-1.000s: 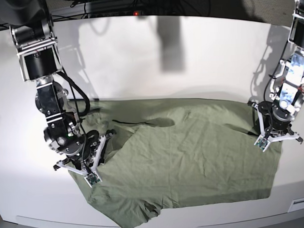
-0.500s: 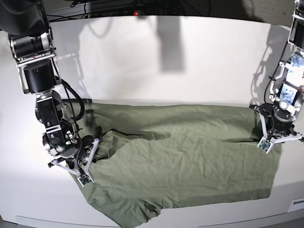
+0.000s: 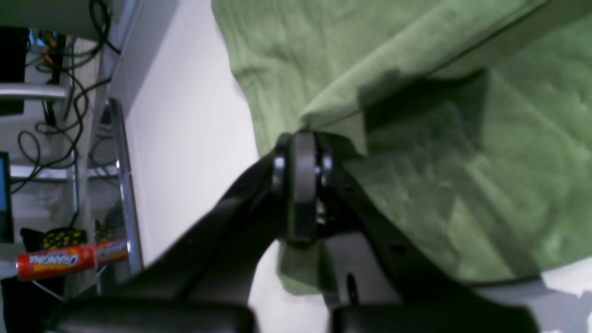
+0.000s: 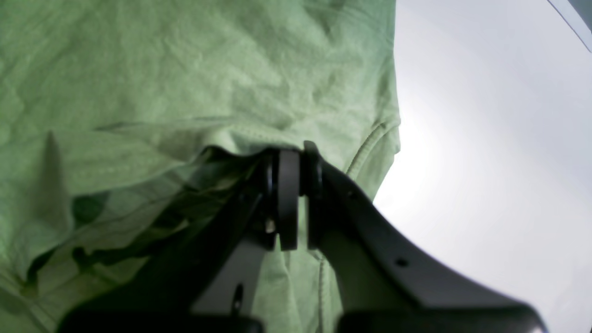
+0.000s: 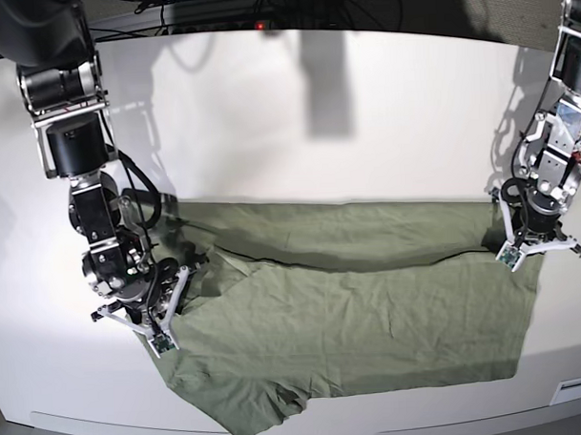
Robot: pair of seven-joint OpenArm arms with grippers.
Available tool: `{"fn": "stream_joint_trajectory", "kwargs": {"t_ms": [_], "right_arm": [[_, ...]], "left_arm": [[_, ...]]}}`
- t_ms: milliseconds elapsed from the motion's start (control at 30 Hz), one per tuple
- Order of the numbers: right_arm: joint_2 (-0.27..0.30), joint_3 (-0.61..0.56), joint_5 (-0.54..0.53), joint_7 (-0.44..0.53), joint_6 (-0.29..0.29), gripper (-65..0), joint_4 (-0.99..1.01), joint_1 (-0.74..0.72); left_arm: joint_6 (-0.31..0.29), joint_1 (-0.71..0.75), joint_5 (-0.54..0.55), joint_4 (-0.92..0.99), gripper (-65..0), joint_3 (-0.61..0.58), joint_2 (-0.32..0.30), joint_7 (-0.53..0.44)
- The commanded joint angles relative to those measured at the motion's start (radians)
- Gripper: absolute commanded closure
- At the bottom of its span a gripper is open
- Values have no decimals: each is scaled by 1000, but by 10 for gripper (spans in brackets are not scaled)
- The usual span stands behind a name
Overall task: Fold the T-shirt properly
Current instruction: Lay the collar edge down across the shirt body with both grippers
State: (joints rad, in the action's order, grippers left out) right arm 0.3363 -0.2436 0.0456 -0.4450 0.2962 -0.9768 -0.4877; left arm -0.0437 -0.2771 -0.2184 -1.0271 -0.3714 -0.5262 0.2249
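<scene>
The white table [image 5: 296, 112] fills the base view, and the T-shirt [image 5: 351, 320] lies across its near half, from about 8 o'clock to 3 o'clock. The T-shirt is plain sage green and wrinkled, spread mostly flat, with its near part folded toward the far side so a long single-layered band runs left to right. A bunched corner hangs at the table's near edge around 7 o'clock.

The neck and any label cannot be made out. The right wrist view shows a stitched hem beside the fingers; otherwise crumpled cloth and white table. Both wrist views are blurred close up, and the arms' upper links are cut off at the top of the base view.

The right gripper [image 5: 153, 313] sits at 8 o'clock in the base view, its arm reaching down steeply, wrist low over the cloth. Its fingers [image 4: 287, 199] are pressed together on a fold of the T-shirt. The left gripper [image 5: 525, 247] stands at 3 o'clock, pointing down at the shirt's far right corner, fingers [image 3: 303, 185] likewise pinched onto a raised edge of cloth.

A red Orangina can [image 3: 55, 262] lies off the table in the left wrist view.
</scene>
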Motion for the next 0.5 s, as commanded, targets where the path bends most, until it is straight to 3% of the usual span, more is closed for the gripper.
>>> {"fn": "stream_joint_trajectory", "kwargs": {"t_ms": [0,267,367,400,467], "right_arm": [[6,6,0,22,-10,0,-6,-33],[5,6,0,48,-10,0,56,-31],[8,6,8,134,-9,0,55,-31],[8,6,8,164,-9,-15,55,-32],[7,6,35,232,-10,-180,55,-33]], "left_arm": [[18,-28,-8,-12,0,11,-12,-28],[18,-27,-10,-12,0,11,2,-90],[18,-27,-10,-12,0,11,2,-92],[18,-27,-10,-12,0,11,2,-92],[18,-27,-10,-12,0,11,2,-86]]}}
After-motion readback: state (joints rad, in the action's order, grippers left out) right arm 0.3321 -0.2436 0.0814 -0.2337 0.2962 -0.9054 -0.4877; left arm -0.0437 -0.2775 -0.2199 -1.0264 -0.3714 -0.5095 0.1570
